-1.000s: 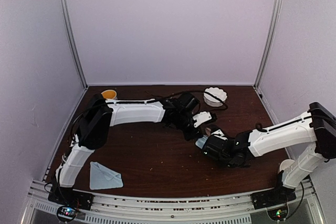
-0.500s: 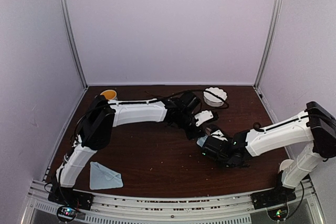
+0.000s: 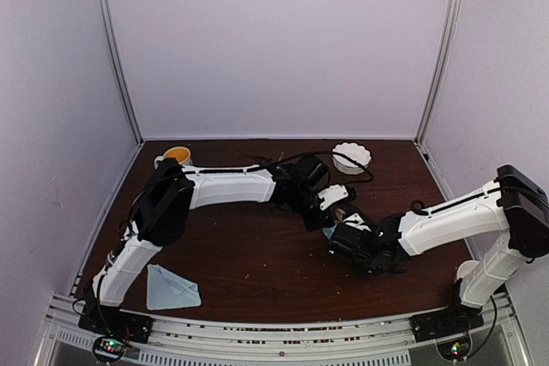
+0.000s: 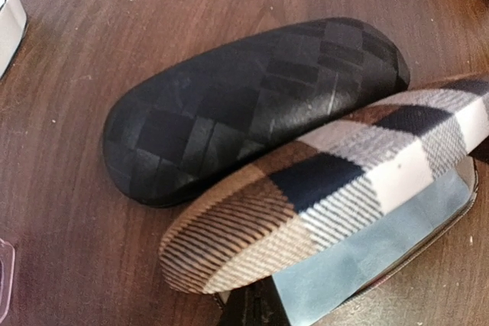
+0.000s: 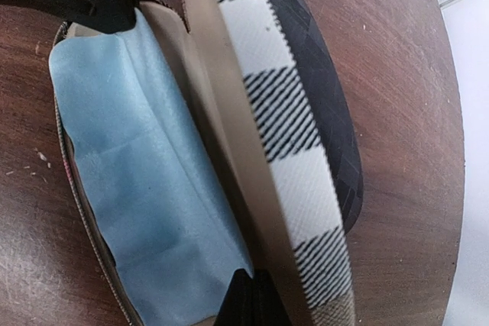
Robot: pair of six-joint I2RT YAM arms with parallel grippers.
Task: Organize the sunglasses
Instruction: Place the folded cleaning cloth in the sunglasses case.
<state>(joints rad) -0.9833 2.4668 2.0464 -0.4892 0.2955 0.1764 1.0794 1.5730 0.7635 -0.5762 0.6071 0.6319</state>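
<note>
The edge of a pair of sunglasses shows at the left of my left wrist view. A tan striped case [image 5: 283, 135] lies open, with a light blue cloth [image 5: 153, 188] inside it. Its raised lid [image 4: 328, 188] leans towards a closed black case [image 4: 252, 104] right beside it. My left gripper [image 4: 256, 307] is shut, its dark tips in the case's mouth under the lid's edge. My right gripper [image 5: 256, 299] is shut too, its tips between the cloth and the lid's inner side at the opposite end. From above, the left gripper [image 3: 324, 219] and the right gripper [image 3: 336, 237] meet at mid-table and hide both cases.
A white scalloped bowl [image 3: 350, 156] stands at the back right, and an orange-filled cup [image 3: 176, 154] at the back left. A folded light blue cloth [image 3: 171, 287] lies near the front left. Pale walls close in the brown table [image 3: 249, 255].
The left arm has reached slightly further right and the right gripper has stayed in place, so the two grippers are about as close together as before. Both stay shut.
</note>
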